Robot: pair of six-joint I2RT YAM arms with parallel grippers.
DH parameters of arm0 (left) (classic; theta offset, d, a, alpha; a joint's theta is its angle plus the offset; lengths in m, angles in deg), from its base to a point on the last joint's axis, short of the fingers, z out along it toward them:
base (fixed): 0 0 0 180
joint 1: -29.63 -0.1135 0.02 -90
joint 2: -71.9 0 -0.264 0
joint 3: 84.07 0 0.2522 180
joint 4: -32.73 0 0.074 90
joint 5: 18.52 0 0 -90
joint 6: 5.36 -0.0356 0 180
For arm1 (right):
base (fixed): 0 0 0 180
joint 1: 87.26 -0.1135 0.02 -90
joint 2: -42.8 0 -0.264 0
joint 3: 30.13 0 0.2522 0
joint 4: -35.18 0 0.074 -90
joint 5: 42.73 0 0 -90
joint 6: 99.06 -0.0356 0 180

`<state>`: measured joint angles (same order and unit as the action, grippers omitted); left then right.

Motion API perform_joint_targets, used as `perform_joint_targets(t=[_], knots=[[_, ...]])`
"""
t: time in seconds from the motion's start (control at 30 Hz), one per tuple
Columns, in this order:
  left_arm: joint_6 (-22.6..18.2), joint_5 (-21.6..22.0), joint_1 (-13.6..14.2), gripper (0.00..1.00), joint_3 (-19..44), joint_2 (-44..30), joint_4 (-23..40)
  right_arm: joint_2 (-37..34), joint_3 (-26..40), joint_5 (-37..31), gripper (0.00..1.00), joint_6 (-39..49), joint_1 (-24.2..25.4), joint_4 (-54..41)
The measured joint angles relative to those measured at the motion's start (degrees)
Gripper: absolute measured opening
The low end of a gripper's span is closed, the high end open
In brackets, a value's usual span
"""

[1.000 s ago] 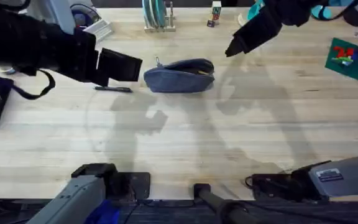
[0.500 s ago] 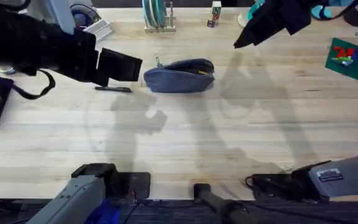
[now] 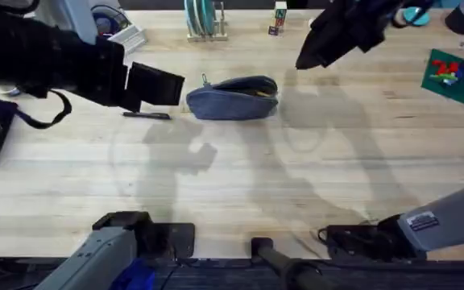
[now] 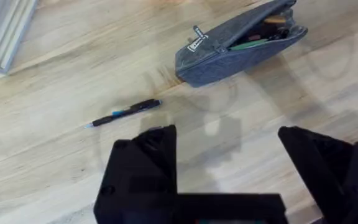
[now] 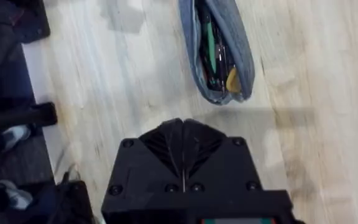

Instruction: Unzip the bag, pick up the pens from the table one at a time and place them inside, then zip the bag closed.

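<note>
One pen (image 3: 147, 115) lies on the table (image 3: 240, 185), left of the bag (image 3: 233, 97). Bag unzipped, pens inside. Left gripper (image 4: 229, 152) hovers near the loose pen, fingers wide apart, holding nothing. Right gripper (image 5: 183, 142) raised beyond the bag, fingers pressed together, empty.

Overhead sits above the arm bases, looking down and forward over the whole worktop (image 3: 240, 185) — far view. Left wrist cam looks down past its own pincer (image 4: 229, 155), fairly close to the wood. Right wrist cam hangs above the pouch's end, looking down. All three share the open bag (image 3: 234, 97) (image 4: 241, 43) (image 5: 219, 53).
</note>
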<state>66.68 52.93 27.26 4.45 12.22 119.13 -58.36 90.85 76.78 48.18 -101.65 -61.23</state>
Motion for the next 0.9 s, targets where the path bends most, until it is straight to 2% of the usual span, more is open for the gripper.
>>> perform_joint_targets(t=[0.53,0.9], knots=[[0.0,0.0,0.0,0.995,0.0,0.0,0.0,-11.1,0.0,0.0,0.030,2.4,-0.4,7.4],[0.0,0.0,0.0,0.995,0.0,0.0,0.0,-16.3,0.0,0.0,0.036,3.6,-5.3,9.4]])
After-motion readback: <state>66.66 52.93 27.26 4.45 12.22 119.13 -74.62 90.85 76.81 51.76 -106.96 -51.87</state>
